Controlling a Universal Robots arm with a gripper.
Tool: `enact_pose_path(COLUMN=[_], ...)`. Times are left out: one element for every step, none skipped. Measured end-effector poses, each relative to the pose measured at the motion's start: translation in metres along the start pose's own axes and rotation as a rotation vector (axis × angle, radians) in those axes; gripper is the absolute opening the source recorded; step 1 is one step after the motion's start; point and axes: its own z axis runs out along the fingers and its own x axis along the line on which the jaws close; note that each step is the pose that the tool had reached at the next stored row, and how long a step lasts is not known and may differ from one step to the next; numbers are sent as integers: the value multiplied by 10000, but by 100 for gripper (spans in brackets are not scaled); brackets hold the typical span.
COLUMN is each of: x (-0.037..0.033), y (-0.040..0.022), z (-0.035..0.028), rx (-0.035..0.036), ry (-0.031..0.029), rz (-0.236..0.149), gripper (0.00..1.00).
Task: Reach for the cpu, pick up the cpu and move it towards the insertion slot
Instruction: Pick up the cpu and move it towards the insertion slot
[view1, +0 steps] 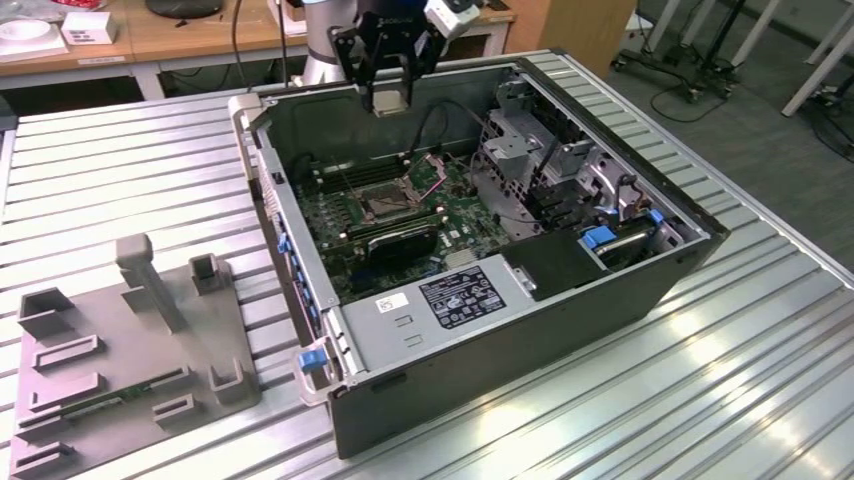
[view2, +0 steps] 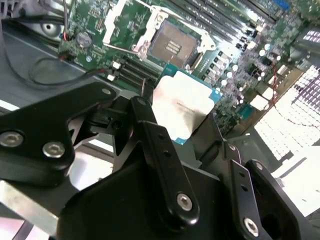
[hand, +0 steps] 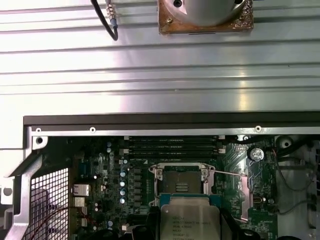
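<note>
The black two-fingered gripper (view2: 187, 125) clamps the flat silvery square cpu (view2: 182, 107) above the metal-framed dark-centred insertion slot (view2: 172, 45) (keep it level, I'd judge).

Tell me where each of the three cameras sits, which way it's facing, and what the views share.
Exterior view: off the arm, looking down at the open computer case; gripper holds the cpu above it.
Second wrist view: on the arm, looking past the gripper at the insertion slot.
First wrist view: on the arm, looking down at the slot.
Shared: both wrist views show the cpu and slot.
</note>
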Motion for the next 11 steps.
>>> enact_pose_path(x=[6,14,16,16,16,16,16,16,16,16,16], y=[0,0,0,1,1,1,1,1,1,1,1], z=[4,7,10,12,13,14,14,19,23,23,23], rx=[-2,-2,0,0,1,1,0,-3,-4,-4,-4], ry=[0,1,2,2,3,3,3,2,2,2,2], rz=[-28,-50,-70,-85,-86,-86,-86,-85,-86,-86,-85], gripper=[55,55,55,55,55,55,55,55,55,55,55])
